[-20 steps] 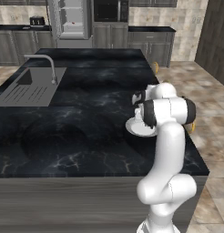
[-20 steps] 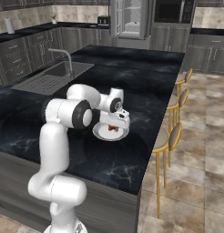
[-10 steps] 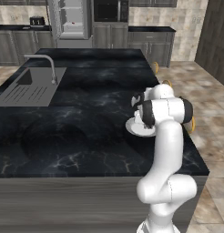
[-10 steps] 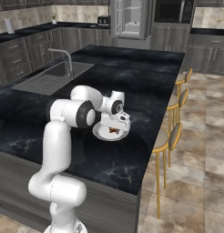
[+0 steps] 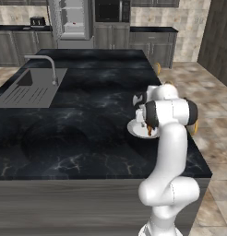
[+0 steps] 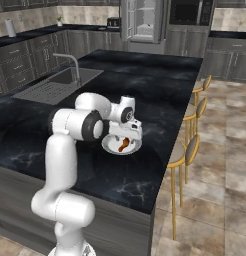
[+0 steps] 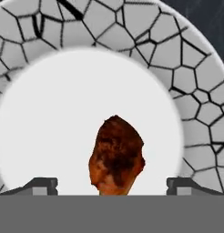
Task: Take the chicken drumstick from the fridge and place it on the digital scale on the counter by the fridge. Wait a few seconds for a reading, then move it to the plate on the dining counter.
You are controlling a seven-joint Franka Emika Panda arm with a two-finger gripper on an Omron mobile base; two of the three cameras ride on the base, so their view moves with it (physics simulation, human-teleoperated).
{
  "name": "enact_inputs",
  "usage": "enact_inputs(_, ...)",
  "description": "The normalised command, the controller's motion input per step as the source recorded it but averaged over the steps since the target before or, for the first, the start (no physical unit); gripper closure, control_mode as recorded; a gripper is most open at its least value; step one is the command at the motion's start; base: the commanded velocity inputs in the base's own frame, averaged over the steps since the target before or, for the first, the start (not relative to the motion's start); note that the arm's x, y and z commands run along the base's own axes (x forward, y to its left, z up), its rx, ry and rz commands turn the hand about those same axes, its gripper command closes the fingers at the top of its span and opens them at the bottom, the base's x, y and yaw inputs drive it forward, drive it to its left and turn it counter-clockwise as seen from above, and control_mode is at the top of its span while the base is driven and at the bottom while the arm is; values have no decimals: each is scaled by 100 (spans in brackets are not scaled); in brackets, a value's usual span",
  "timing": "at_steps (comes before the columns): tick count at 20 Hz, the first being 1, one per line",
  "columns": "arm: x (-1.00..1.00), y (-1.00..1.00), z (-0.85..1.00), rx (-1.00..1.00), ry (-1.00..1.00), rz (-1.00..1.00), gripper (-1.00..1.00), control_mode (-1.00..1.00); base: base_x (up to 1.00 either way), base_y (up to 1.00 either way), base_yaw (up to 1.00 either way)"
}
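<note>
Both base views looked forward and down from behind the arm, sharing the plate (image 6: 121, 145); the hand view looked closely onto it.

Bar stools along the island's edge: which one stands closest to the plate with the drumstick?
The nearest bar stool, the one closest to the camera, stands just right of the plate holding the chicken drumstick; the other stools line up farther toward the fridge.
</note>
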Motion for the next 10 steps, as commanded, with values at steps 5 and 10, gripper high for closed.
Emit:
enact_inputs(5,-35,10,90,0,-26,10,-100,-100,0,0,0)
enact_inputs(10,-87,0,100,0,-37,9,-100,-100,0,0,0)
